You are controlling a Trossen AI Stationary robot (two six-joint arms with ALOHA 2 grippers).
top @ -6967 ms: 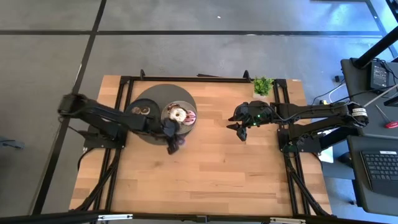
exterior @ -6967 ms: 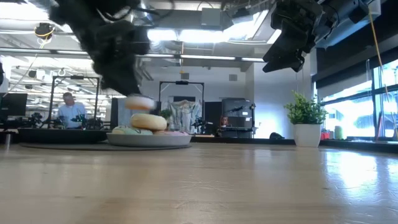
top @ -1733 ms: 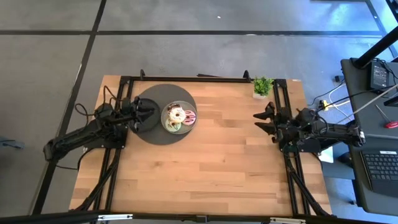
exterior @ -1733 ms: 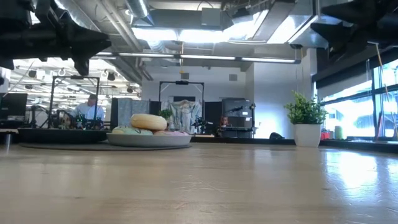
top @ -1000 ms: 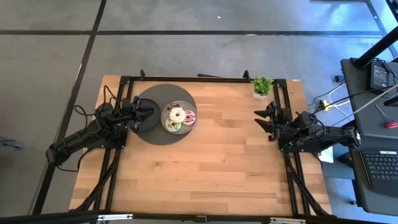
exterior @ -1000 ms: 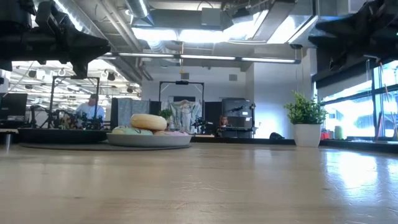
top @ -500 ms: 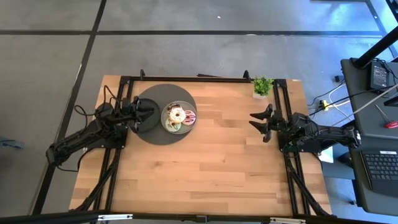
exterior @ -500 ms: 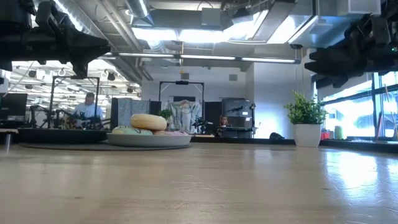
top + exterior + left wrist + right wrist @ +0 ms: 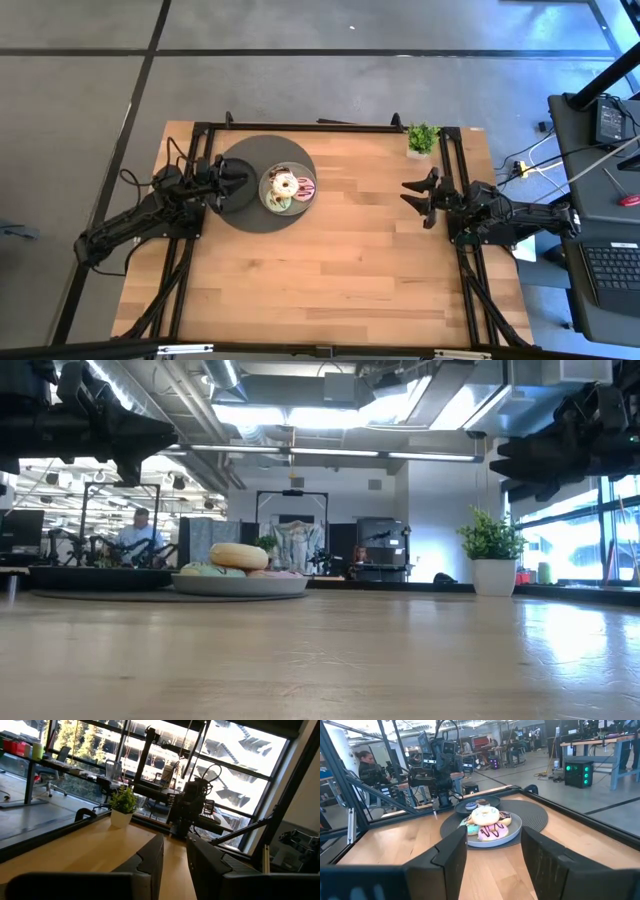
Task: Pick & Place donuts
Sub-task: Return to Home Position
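Flanking iced ring donuts (image 9: 284, 185) on a grey round plate (image 9: 240, 586), left gripper (image 9: 243, 182) hangs barely parted at 9 o'clock, right gripper (image 9: 408, 192) gapes at 3 o'clock.

Robotics lab: exposed ceiling ducts (image 9: 226, 384), concrete floor (image 9: 80, 140), distant workbenches (image 9: 594, 740)

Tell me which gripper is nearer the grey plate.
Left. The left gripper hovers beside the grey plate, over the dark disc; the right gripper hangs across the table.
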